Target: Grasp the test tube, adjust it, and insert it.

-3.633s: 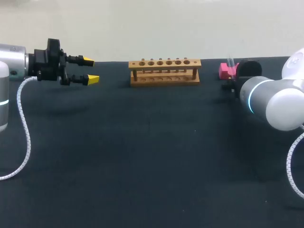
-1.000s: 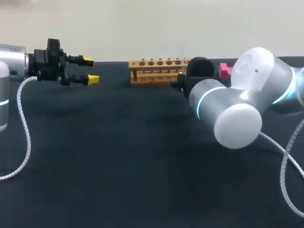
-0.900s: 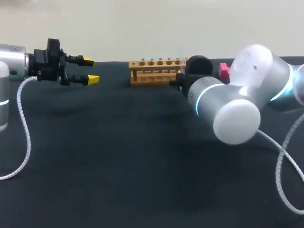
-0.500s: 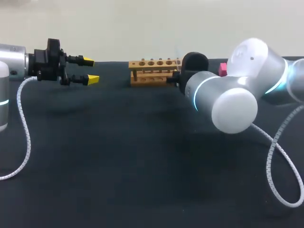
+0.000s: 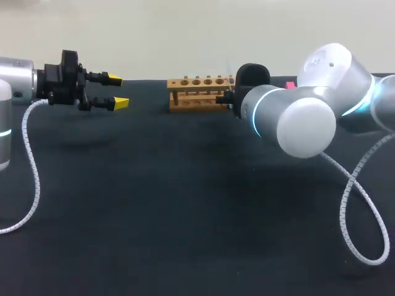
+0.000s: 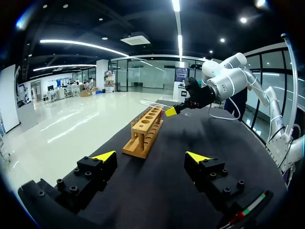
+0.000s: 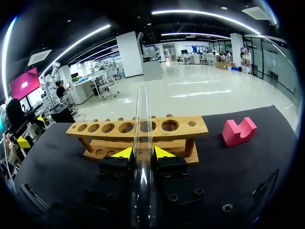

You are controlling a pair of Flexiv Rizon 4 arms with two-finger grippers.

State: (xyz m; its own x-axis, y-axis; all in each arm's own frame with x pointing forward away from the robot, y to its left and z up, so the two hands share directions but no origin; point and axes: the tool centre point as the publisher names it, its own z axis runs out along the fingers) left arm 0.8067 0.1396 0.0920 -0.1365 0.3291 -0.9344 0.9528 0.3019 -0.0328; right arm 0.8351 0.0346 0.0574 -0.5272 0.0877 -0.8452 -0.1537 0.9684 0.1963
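Observation:
A clear test tube (image 7: 142, 119) stands between the yellow tips of my right gripper (image 7: 143, 152), which is shut on it. The tube points at the wooden rack (image 7: 138, 129), close ahead, which has a row of several holes. In the head view the right arm (image 5: 290, 117) covers the rack's (image 5: 196, 92) right end and hides its own gripper. The left wrist view shows the rack (image 6: 145, 131) end on, with the right gripper (image 6: 171, 110) holding the tube (image 6: 153, 102) beside its far end. My left gripper (image 5: 117, 91) hangs open and empty to the left of the rack.
A pink notched block (image 7: 238, 131) lies on the black table (image 5: 154, 203) to the right of the rack, and it shows behind the right arm as the pink block (image 5: 290, 84) in the head view. A coiled cable (image 5: 358, 203) hangs from the right arm.
My right arm has moved left from beside the pink block to the rack's right end, still carrying the tube. The left arm has not moved.

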